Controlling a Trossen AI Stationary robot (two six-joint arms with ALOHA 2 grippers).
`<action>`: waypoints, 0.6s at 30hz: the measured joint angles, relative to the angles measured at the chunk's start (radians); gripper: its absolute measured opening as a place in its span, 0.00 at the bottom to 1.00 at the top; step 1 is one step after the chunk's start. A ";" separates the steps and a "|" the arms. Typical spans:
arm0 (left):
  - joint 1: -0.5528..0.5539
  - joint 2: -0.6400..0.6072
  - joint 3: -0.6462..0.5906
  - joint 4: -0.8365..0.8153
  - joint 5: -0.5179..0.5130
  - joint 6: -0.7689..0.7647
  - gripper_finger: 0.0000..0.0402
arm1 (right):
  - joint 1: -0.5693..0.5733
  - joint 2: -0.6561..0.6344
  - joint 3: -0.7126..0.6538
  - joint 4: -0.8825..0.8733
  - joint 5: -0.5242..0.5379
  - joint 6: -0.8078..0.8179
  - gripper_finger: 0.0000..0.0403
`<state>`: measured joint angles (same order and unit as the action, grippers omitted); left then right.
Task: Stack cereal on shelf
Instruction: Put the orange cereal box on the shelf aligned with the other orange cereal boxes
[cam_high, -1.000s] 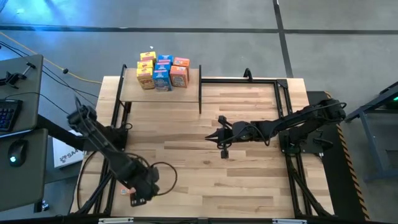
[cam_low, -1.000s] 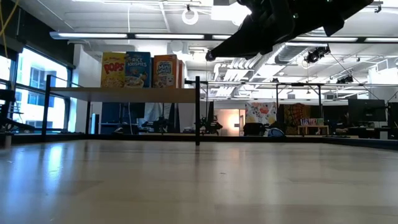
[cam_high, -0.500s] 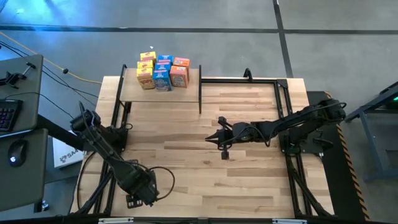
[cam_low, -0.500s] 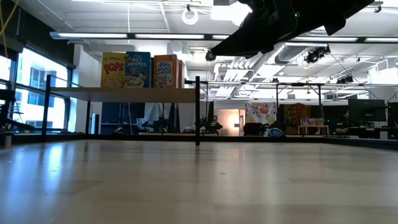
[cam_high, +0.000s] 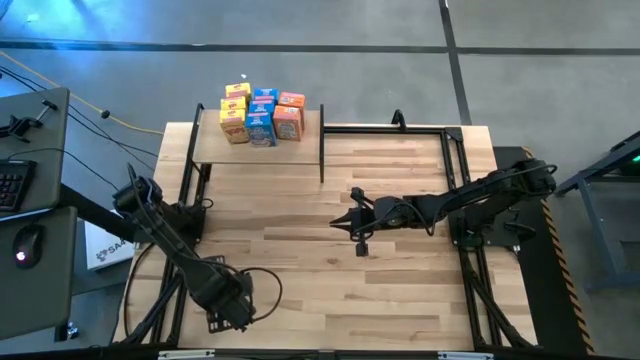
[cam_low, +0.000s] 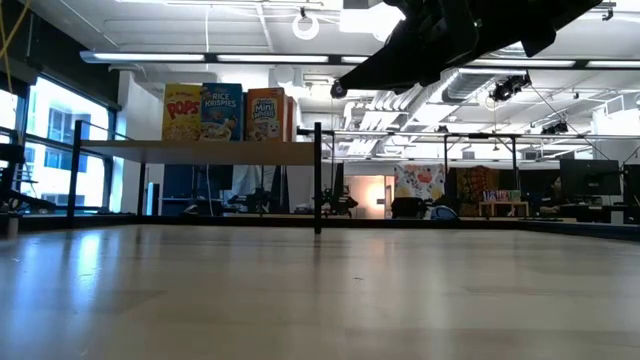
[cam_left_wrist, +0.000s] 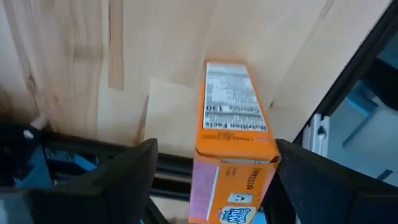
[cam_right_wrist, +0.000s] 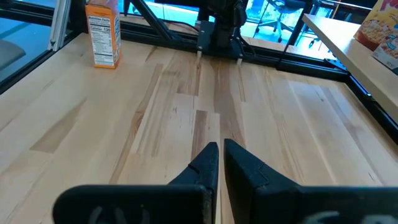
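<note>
Progress: I see small yellow, blue and orange cardboard cereal boxes (cam_high: 262, 114) on light-wood shelf (cam_high: 305, 140), upper left | Left: one orange cardboard box (cam_left_wrist: 233, 143) between my left gripper (cam_left_wrist: 214, 180)'s spread fingers, lower left, ungrasped | right gripper (cam_right_wrist: 221, 163) closed, empty, centre.

The large plank tabletop (cam_high: 400, 280) is pale wood with a smooth satin sheen. At upper left, the small light-wood shelf board (cam_high: 300, 148) on thin black metal posts (cam_high: 321, 145) carries printed glossy cardboard cereal boxes (cam_high: 262, 115).
</note>
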<state>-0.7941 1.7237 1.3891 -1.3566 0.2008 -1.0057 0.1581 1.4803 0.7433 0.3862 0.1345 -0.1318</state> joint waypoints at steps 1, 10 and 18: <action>-0.001 0.000 -0.009 0.000 0.015 -0.007 0.76 | 0.000 0.000 0.000 0.000 0.000 0.000 0.03; -0.005 0.000 -0.030 0.022 0.054 -0.003 0.64 | 0.000 0.000 0.000 0.000 0.000 0.000 0.03; 0.004 0.000 -0.021 0.037 0.053 0.050 0.48 | 0.000 0.000 0.000 0.000 0.001 0.000 0.03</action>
<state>-0.7898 1.7241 1.3682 -1.3198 0.2534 -0.9559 0.1581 1.4803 0.7433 0.3862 0.1352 -0.1318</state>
